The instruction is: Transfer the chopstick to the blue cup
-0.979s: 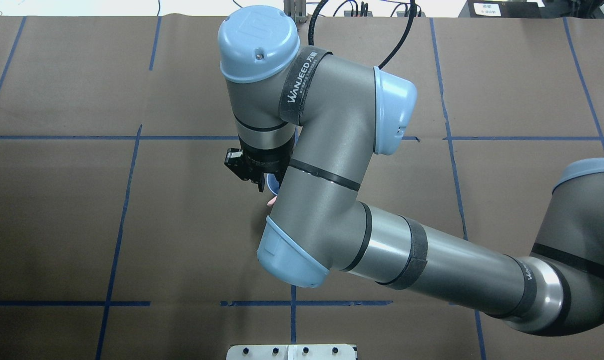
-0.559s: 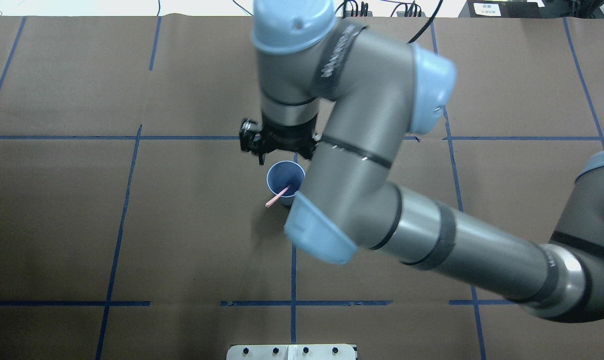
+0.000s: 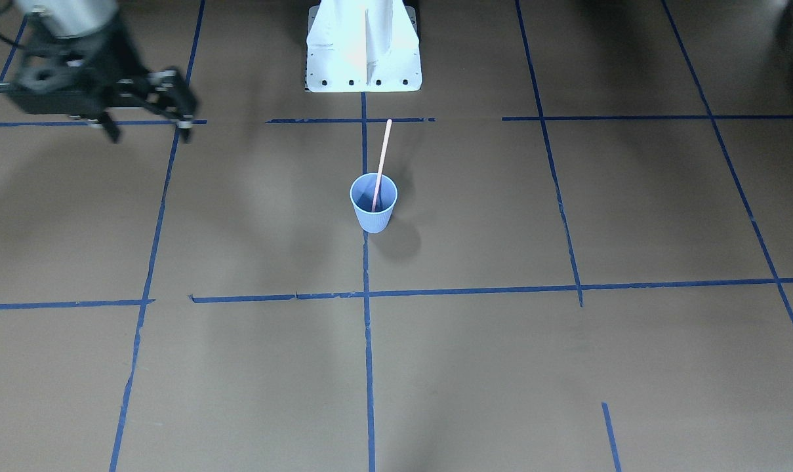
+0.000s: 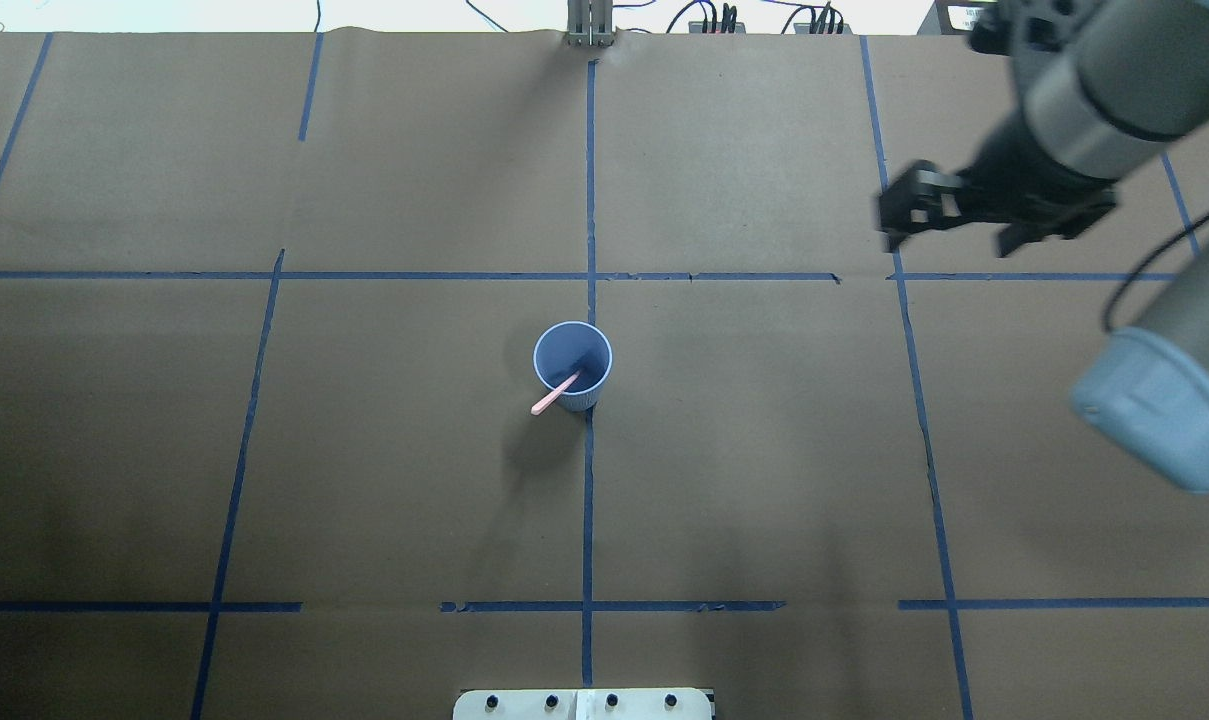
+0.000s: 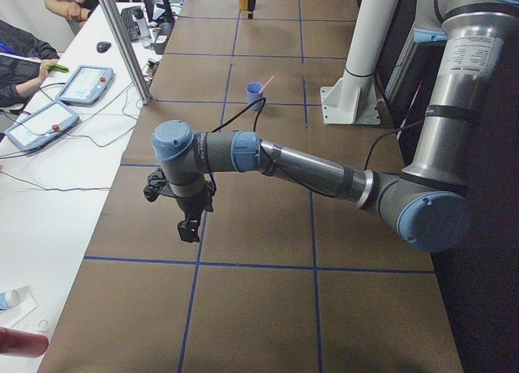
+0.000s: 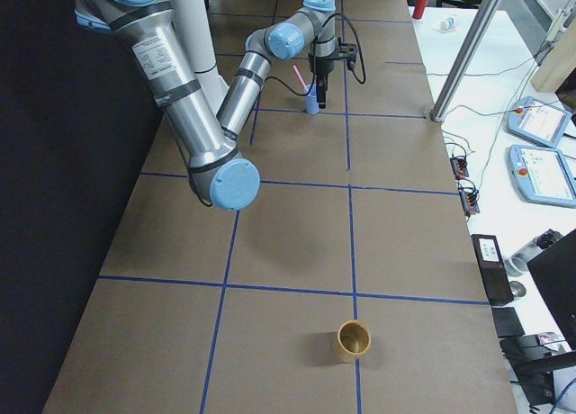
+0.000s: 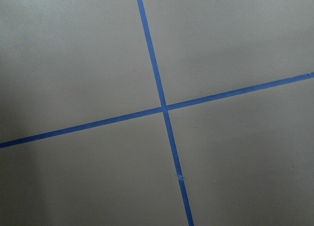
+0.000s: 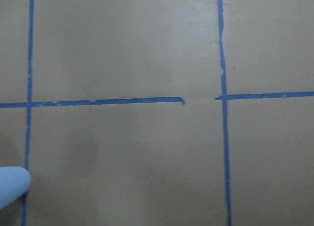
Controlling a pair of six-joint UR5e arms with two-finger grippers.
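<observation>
The blue cup stands upright at the middle of the table, on the central tape line, and also shows in the front view. The pink chopstick stands in it, leaning on the rim toward the robot's side, with most of its length sticking out. My right gripper is open and empty, up in the air far to the right of the cup; the front view shows its jaws spread. A rounded edge of the cup shows in the right wrist view. My left gripper hangs open over the table.
Brown paper with blue tape lines covers the table. The white robot pedestal stands at the near edge behind the cup. A brown cup stands far off along the table. Operators' tablets lie on a side bench.
My right arm was over the cup; it has drawn back up and to the right, open. The chopstick has stayed in the cup, now fully uncovered.
</observation>
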